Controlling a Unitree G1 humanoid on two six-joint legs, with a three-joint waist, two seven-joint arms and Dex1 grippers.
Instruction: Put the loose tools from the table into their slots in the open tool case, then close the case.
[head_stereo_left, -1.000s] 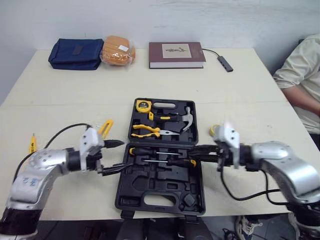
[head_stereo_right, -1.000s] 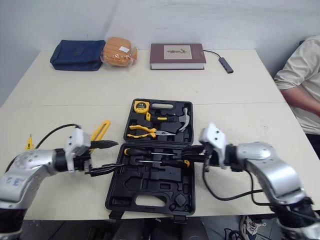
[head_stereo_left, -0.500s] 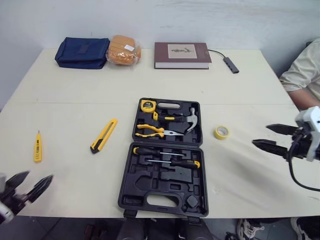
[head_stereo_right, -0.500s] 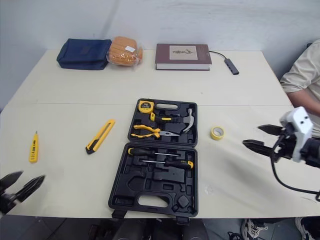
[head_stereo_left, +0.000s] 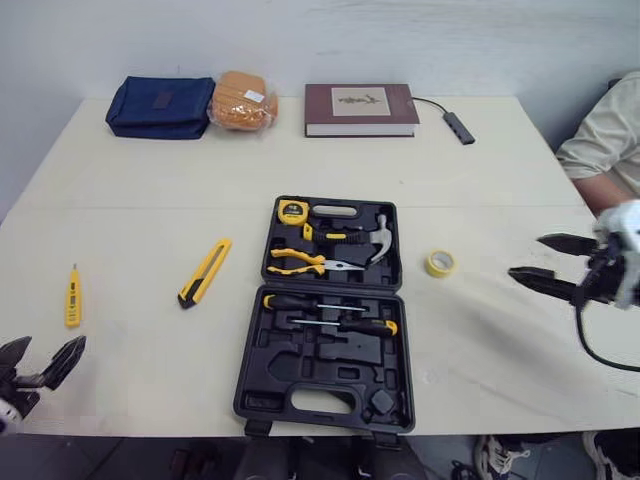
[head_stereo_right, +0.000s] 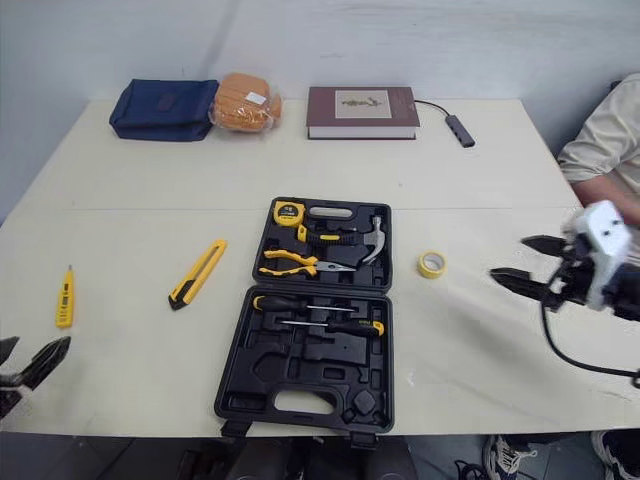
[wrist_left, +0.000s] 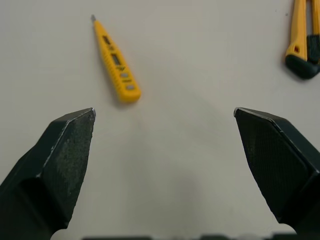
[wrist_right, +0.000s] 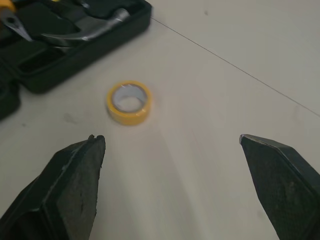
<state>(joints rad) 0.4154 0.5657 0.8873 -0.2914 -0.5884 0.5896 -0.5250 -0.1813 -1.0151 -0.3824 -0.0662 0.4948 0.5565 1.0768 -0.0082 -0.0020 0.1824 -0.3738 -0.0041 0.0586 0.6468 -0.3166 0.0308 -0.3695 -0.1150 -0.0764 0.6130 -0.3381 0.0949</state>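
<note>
Yellow plastic marks every loose piece: a tester pen (head_stereo_left: 73, 296) far out to the left of the tool case (head_stereo_left: 260, 385), a utility knife (head_stereo_left: 205, 271) nearer the case on that same side, and a tape roll (head_stereo_left: 440, 263) just beside the case's right wall. The case lies open, with several moulded slots bare.

The left gripper (head_stereo_left: 42, 357) hovers farther from the case than the pen, its fingers (wrist_left: 60, 150) spread wide and holding nothing. The pen lies ahead of it, long axis roughly parallel to the case's left wall; the left arm is plainly the nearer one. The right gripper (head_stereo_left: 530, 256) is also wide and empty, with the roll between it and the case.

The left wrist view shows the pen slightly skewed to the line of the fingers, metal tip farthest off — so the wrist probably wants a small turn to close across the shaft. The right wrist view shows the roll lying flat, hole up, a detail the head views leave less plain.
</note>
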